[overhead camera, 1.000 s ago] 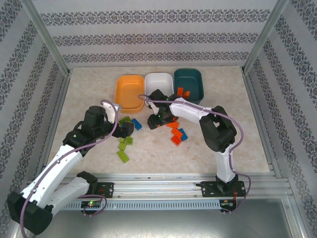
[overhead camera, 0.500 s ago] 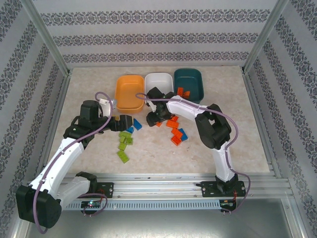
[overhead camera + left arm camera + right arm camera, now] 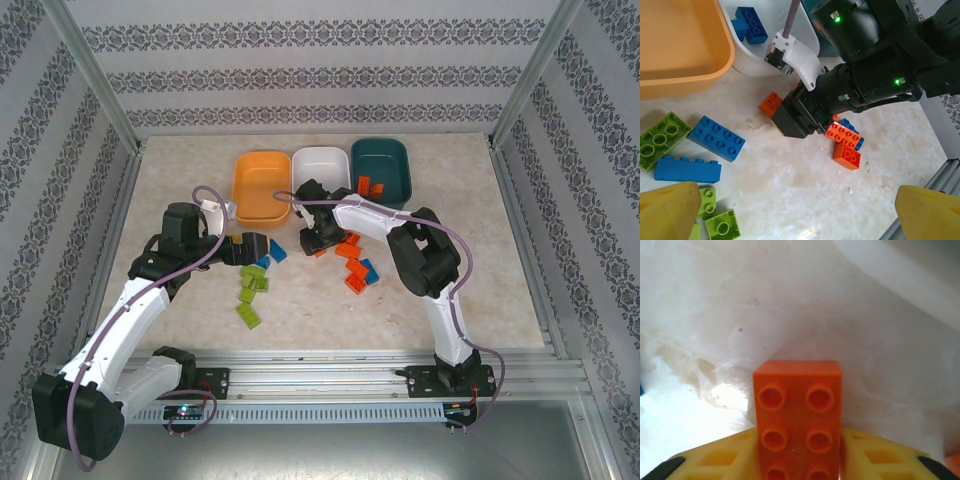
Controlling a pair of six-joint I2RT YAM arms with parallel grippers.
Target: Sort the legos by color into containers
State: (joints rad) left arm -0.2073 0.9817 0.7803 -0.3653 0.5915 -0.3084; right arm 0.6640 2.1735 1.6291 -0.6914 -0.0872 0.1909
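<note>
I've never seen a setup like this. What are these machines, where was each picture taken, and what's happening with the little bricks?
Two robot arms, the left arm and the right arm, are bolted at the near edge of a pale marbled table; each ends in a two-finger gripper. The wide picture comes from a camera fixed above and behind them; each close-up comes from a camera on one wrist. On the table lie small plastic lime green bricks, blue bricks and orange bricks; behind them stand a shallow orange plastic tub, a white tub and a dark teal tub. The right gripper pinches one orange studded brick between its yellow fingers. The left gripper is open, holding nothing.
</note>
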